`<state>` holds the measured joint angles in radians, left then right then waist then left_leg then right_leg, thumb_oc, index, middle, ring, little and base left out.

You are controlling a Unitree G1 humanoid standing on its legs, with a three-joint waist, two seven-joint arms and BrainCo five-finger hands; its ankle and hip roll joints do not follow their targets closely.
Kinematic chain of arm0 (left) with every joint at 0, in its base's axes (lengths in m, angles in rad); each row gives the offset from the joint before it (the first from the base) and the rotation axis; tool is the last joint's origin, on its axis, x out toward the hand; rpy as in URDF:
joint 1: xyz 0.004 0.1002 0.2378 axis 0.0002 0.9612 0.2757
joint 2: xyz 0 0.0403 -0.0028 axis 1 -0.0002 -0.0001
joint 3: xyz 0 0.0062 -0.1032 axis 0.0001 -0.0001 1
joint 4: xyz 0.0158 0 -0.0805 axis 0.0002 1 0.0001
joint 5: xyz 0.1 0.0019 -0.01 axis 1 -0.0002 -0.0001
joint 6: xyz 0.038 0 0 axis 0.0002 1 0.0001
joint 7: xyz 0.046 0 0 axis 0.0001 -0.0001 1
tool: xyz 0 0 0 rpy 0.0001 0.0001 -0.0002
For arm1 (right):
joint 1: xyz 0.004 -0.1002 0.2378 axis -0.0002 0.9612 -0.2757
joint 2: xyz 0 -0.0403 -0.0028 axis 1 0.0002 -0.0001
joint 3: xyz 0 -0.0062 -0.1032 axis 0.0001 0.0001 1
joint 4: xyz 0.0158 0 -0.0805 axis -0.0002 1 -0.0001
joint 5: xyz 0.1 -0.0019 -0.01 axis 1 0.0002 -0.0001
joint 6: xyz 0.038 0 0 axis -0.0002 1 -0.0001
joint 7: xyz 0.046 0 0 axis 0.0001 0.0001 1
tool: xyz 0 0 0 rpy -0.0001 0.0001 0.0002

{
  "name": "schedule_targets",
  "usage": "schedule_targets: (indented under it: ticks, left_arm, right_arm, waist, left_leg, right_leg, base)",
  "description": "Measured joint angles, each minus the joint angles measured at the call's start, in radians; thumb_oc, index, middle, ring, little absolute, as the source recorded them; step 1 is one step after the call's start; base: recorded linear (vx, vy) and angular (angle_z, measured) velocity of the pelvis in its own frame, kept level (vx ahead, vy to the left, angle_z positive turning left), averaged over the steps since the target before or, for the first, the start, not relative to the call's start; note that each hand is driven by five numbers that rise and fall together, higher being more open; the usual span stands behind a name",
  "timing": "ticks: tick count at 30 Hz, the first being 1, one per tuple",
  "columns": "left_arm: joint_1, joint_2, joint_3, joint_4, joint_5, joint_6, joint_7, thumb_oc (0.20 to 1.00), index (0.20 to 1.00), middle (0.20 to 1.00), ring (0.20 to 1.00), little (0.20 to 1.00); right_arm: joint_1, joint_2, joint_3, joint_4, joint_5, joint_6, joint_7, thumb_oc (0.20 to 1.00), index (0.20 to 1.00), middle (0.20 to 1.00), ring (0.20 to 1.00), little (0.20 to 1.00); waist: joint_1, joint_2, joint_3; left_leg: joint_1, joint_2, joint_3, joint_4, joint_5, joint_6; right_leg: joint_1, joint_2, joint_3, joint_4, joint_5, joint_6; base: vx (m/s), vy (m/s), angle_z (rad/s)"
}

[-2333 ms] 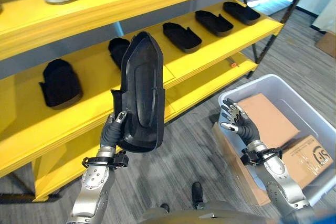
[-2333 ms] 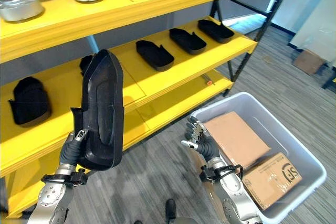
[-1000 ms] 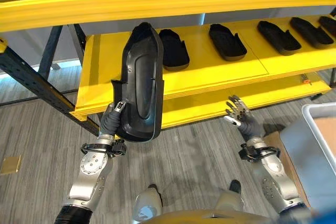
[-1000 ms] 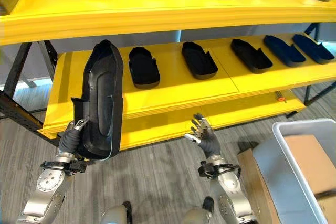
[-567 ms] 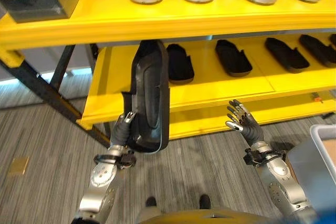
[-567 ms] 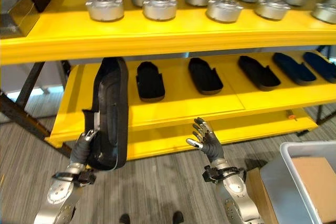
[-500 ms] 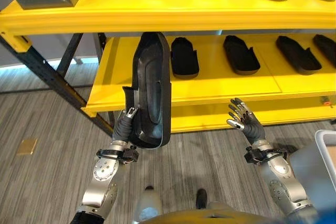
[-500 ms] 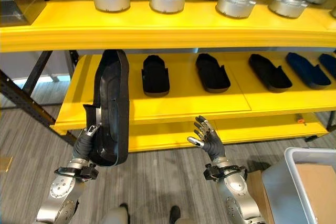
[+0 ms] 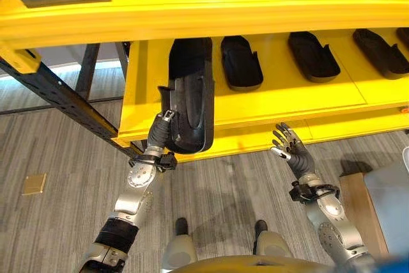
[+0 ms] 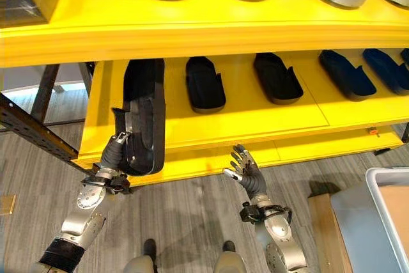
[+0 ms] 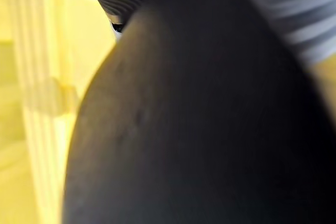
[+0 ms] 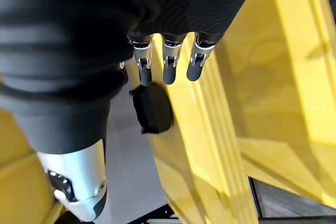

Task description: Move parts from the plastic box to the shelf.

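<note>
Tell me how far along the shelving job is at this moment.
Done: black parts already lie in a row on the yellow shelf. In hand: the left hand holds another black part, its far end over the shelf's left end. Left: setting it down. The right hand is open.

The left arm reaches up and forward from the lower left, its wrist bent upward, and the left robot hand [image 9: 161, 133] has its fingers curled round the lower end of a long black part [image 9: 190, 97], holding it roughly level. The right arm rises from the lower right with the forearm angled inward. The right robot hand [image 10: 245, 171] is raised with its palm turned leftward, fingers spread and relaxed, holding nothing.
</note>
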<state>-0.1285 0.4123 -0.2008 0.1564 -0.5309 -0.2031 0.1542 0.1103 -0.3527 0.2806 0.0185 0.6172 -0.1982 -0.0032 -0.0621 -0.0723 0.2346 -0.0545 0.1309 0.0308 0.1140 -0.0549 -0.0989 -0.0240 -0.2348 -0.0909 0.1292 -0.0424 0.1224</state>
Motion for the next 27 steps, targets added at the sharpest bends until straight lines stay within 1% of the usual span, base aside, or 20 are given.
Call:
schedule_targets:
  ticks: [1, 2, 4, 6, 9, 12, 13, 15, 16, 18, 20, 22, 23, 24, 25, 26, 27]
  left_arm:
    - [-0.013, 0.000, 0.005, 0.010, -0.002, 0.000, 0.010, 0.200, 0.200, 0.200, 0.200, 0.200]
    - [-0.037, 0.000, 0.015, 0.027, -0.003, 0.000, 0.029, 0.200, 0.200, 0.200, 0.200, 0.200]
    - [-0.062, -0.006, 0.013, 0.029, -0.004, 0.000, 0.045, 0.200, 0.200, 0.200, 0.200, 0.200]
    - [-0.113, -0.004, 0.009, 0.051, -0.001, -0.002, 0.061, 0.200, 0.200, 0.200, 0.200, 0.200]
    - [-0.221, -0.006, 0.003, 0.146, 0.005, -0.002, 0.116, 0.200, 0.200, 0.200, 0.200, 0.200]
    - [-0.297, -0.006, -0.003, 0.192, 0.013, -0.001, 0.158, 0.200, 0.200, 0.200, 0.200, 0.200]
    - [-0.298, -0.007, -0.005, 0.193, 0.013, -0.001, 0.163, 0.200, 0.200, 0.200, 0.200, 0.200]
    - [-0.371, 0.001, -0.007, 0.268, 0.019, -0.003, 0.186, 0.200, 0.200, 0.200, 0.200, 0.200]
    - [-0.420, 0.017, 0.003, 0.316, 0.017, -0.003, 0.214, 0.200, 0.200, 0.200, 0.200, 0.200]
    - [-0.461, 0.030, 0.010, 0.348, 0.009, -0.003, 0.234, 0.200, 0.200, 0.200, 0.200, 0.200]
    - [-0.515, 0.077, 0.022, 0.379, 0.007, -0.003, 0.248, 0.200, 0.200, 0.200, 0.200, 0.200]
    - [-0.526, 0.099, 0.054, 0.381, 0.004, -0.006, 0.268, 0.200, 0.200, 0.200, 0.200, 0.200]
    - [-0.526, 0.120, 0.064, 0.381, 0.003, -0.006, 0.283, 0.200, 0.200, 0.200, 0.200, 0.200]
    - [-0.526, 0.119, 0.076, 0.381, 0.002, -0.007, 0.291, 0.200, 0.200, 0.200, 0.200, 0.200]
    - [-0.528, 0.172, 0.079, 0.383, 0.004, -0.006, 0.289, 0.200, 0.200, 0.200, 0.200, 0.200]
    - [-0.538, 0.204, 0.082, 0.396, 0.003, -0.007, 0.291, 0.200, 0.200, 0.200, 0.200, 0.200]
    - [-0.543, 0.211, 0.080, 0.404, 0.003, -0.007, 0.290, 0.200, 0.200, 0.200, 0.200, 0.200]
  right_arm:
    - [-0.012, 0.000, 0.001, 0.000, 0.000, 0.000, 0.000, 1.000, 1.000, 1.000, 1.000, 1.000]
    - [-0.034, -0.002, 0.002, 0.001, 0.000, 0.002, -0.001, 1.000, 1.000, 1.000, 1.000, 1.000]
    - [-0.048, -0.003, 0.005, 0.000, 0.000, 0.004, -0.002, 1.000, 1.000, 1.000, 1.000, 1.000]
    - [-0.046, -0.004, 0.005, 0.000, 0.000, 0.005, -0.003, 1.000, 1.000, 1.000, 1.000, 1.000]
    - [-0.049, -0.020, 0.012, 0.000, 0.000, 0.010, -0.003, 1.000, 1.000, 1.000, 1.000, 1.000]
    - [-0.048, -0.032, 0.023, 0.000, 0.000, 0.015, -0.002, 1.000, 1.000, 1.000, 1.000, 1.000]
    - [-0.045, -0.032, 0.025, 0.000, 0.000, 0.017, -0.002, 1.000, 1.000, 1.000, 1.000, 1.000]
    - [-0.057, -0.048, 0.034, 0.000, 0.000, 0.017, -0.001, 1.000, 1.000, 1.000, 1.000, 1.000]
    - [-0.076, -0.053, 0.046, -0.001, 0.000, 0.017, 0.001, 1.000, 1.000, 1.000, 1.000, 1.000]
    - [-0.073, -0.056, 0.046, -0.001, 0.000, 0.017, 0.000, 1.000, 1.000, 1.000, 1.000, 1.000]
    - [-0.078, -0.061, 0.044, -0.001, 0.000, 0.017, 0.000, 1.000, 1.000, 1.000, 1.000, 1.000]
    - [-0.073, -0.062, 0.045, -0.001, 0.000, 0.017, 0.001, 1.000, 1.000, 1.000, 1.000, 1.000]
    - [-0.073, -0.062, 0.044, -0.001, 0.000, 0.017, 0.001, 1.000, 1.000, 1.000, 1.000, 1.000]
    - [-0.073, -0.062, 0.044, -0.001, 0.000, 0.017, 0.001, 1.000, 1.000, 1.000, 1.000, 1.000]
    - [-0.082, -0.062, 0.043, -0.002, 0.000, 0.017, 0.007, 1.000, 1.000, 1.000, 1.000, 1.000]
    - [-0.084, -0.063, 0.044, -0.001, 0.000, 0.017, 0.009, 1.000, 1.000, 1.000, 1.000, 1.000]
    - [-0.084, -0.063, 0.045, -0.002, 0.000, 0.017, 0.010, 1.000, 1.000, 1.000, 1.000, 1.000]
  waist:
    - [0.005, -0.002, 0.000]
    - [-0.006, -0.015, 0.000]
    - [-0.008, -0.024, 0.004]
    - [-0.029, -0.037, 0.004]
    - [-0.056, -0.036, 0.004]
    - [-0.072, -0.031, 0.007]
    - [-0.079, -0.031, 0.008]
    - [-0.083, -0.024, 0.013]
    - [-0.086, -0.017, 0.017]
    - [-0.096, -0.008, 0.024]
    - [-0.098, -0.001, 0.037]
    - [-0.097, 0.006, 0.055]
    - [-0.095, 0.007, 0.057]
    - [-0.088, 0.007, 0.057]
    - [-0.087, 0.006, 0.056]
    - [-0.081, 0.005, 0.058]
    - [-0.082, 0.004, 0.058]
  left_leg:
    - [0.000, 0.001, 0.008, 0.004, -0.005, 0.000]
    - [0.000, 0.001, 0.028, 0.019, -0.013, -0.001]
    - [-0.008, 0.016, 0.041, 0.048, -0.029, -0.008]
    - [-0.041, 0.036, 0.038, 0.088, -0.043, -0.019]
    - [-0.077, 0.063, 0.040, 0.117, -0.046, -0.025]
    - [-0.107, 0.072, 0.039, 0.140, -0.048, -0.028]
    - [-0.106, 0.072, 0.041, 0.141, -0.048, -0.029]
    - [-0.144, 0.077, 0.041, 0.179, -0.060, -0.030]
    - [-0.178, 0.078, 0.041, 0.207, -0.067, -0.028]
    - [-0.209, 0.078, 0.040, 0.234, -0.073, -0.024]
    - [-0.252, 0.085, 0.035, 0.277, -0.088, -0.024]
    - [-0.268, 0.089, 0.025, 0.302, -0.101, -0.022]
    - [-0.285, 0.091, 0.019, 0.320, -0.113, -0.023]
    - [-0.295, 0.091, 0.016, 0.327, -0.115, -0.023]
    - [-0.332, 0.095, 0.009, 0.349, -0.118, -0.021]
    - [-0.353, 0.094, 0.001, 0.361, -0.119, -0.019]
    - [-0.354, 0.093, 0.000, 0.362, -0.119, -0.019]
  right_leg:
    - [0.003, 0.000, 0.007, -0.002, -0.001, 0.001]
    - [0.003, 0.001, 0.025, -0.015, 0.000, 0.005]
    - [0.002, 0.011, 0.031, -0.024, -0.002, 0.008]
    - [-0.013, 0.026, 0.039, -0.027, -0.011, 0.021]
    - [-0.049, 0.053, 0.049, -0.008, -0.008, 0.018]
    - [-0.082, 0.059, 0.053, 0.013, -0.009, 0.014]
    - [-0.083, 0.059, 0.056, 0.013, -0.009, 0.015]
    - [-0.122, 0.064, 0.072, 0.040, -0.012, 0.012]
    - [-0.156, 0.064, 0.079, 0.059, -0.011, 0.014]
    - [-0.181, 0.062, 0.083, 0.074, -0.010, 0.016]
    - [-0.218, 0.067, 0.088, 0.103, -0.015, 0.016]
    - [-0.220, 0.071, 0.087, 0.112, -0.017, 0.016]
    - [-0.237, 0.072, 0.087, 0.125, -0.026, 0.009]
    - [-0.244, 0.072, 0.087, 0.129, -0.028, 0.009]
    - [-0.274, 0.074, 0.079, 0.150, -0.033, 0.008]
    - [-0.287, 0.074, 0.078, 0.161, -0.036, 0.015]
    - [-0.288, 0.074, 0.077, 0.162, -0.036, 0.015]
  base:
    - [-0.01, 0.017, -0.40]
    - [-0.01, 0.016, -0.47]
    - [-0.03, 0.008, -0.36]
    - [-0.04, 0.010, -0.12]
    - [-0.06, 0.007, -0.12]
    - [-0.06, 0.006, -0.07]
    - [-0.10, 0.016, -0.02]
    - [-0.09, 0.020, -0.11]
    - [-0.11, 0.012, -0.13]
    - [-0.11, 0.005, -0.06]
    - [-0.07, 0.011, -0.05]
    - [-0.04, 0.006, 0.01]
    - [-0.03, -0.003, 0.01]
    - [-0.06, -0.005, 0.07]
    - [-0.06, -0.002, 0.18]
    - [-0.05, -0.001, 0.17]
    - [-0.06, 0.001, 0.24]
